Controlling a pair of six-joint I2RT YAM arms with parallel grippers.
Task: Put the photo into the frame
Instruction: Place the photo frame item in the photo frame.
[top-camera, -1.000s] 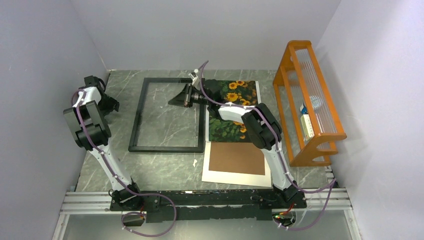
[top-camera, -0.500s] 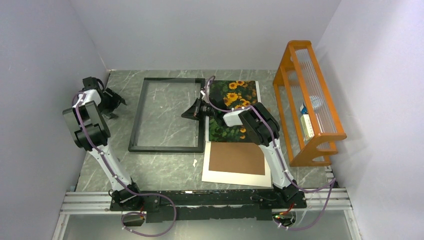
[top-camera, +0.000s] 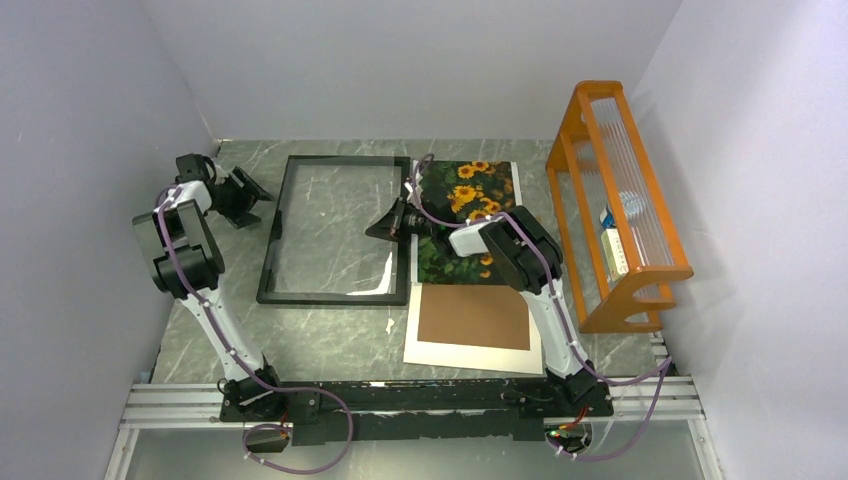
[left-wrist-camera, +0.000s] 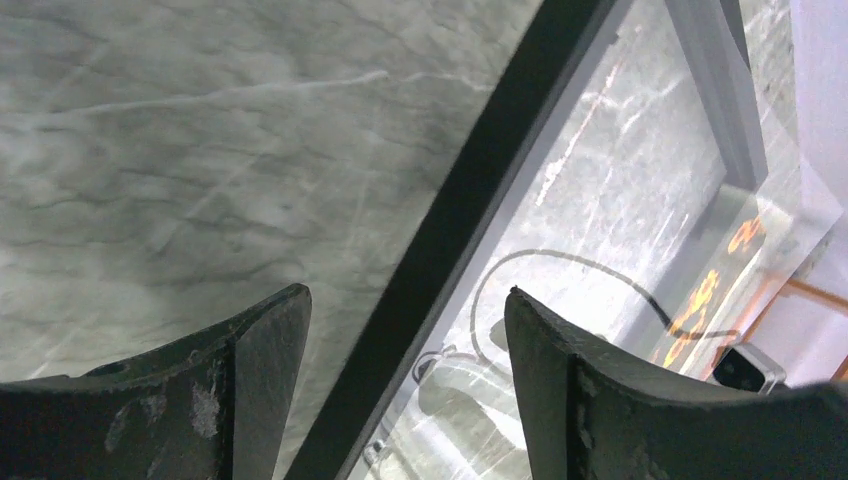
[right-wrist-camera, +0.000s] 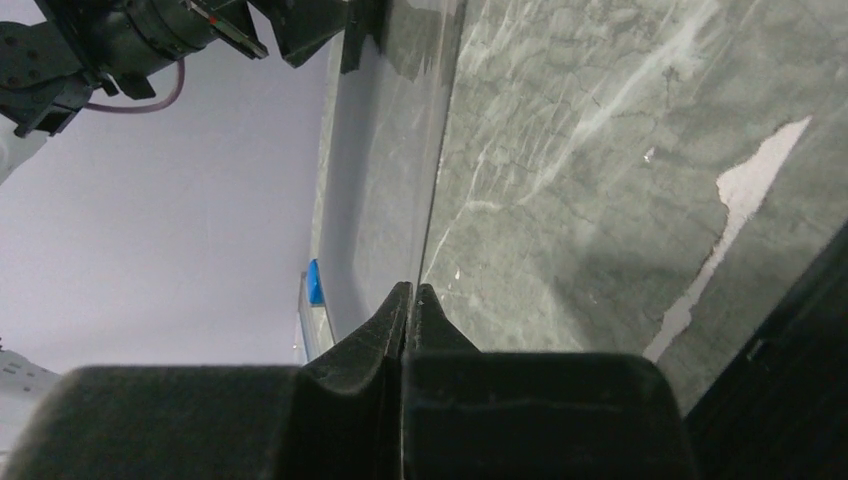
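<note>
No readable text, none on the frame (top-camera: 330, 296), the photo (top-camera: 470, 190), the orange rack (top-camera: 640, 272)

left end effector (left-wrist-camera: 405, 300): spread | frame (left-wrist-camera: 480, 200): crossing gap | glass pane (left-wrist-camera: 620, 230): alongside

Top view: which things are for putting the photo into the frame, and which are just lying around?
For the job: photo, frame, clear pane pinched in the right gripper, left gripper open beside the frame's edge.
Just lying about: brown board, white mat sheet under it, orange rack.
</note>
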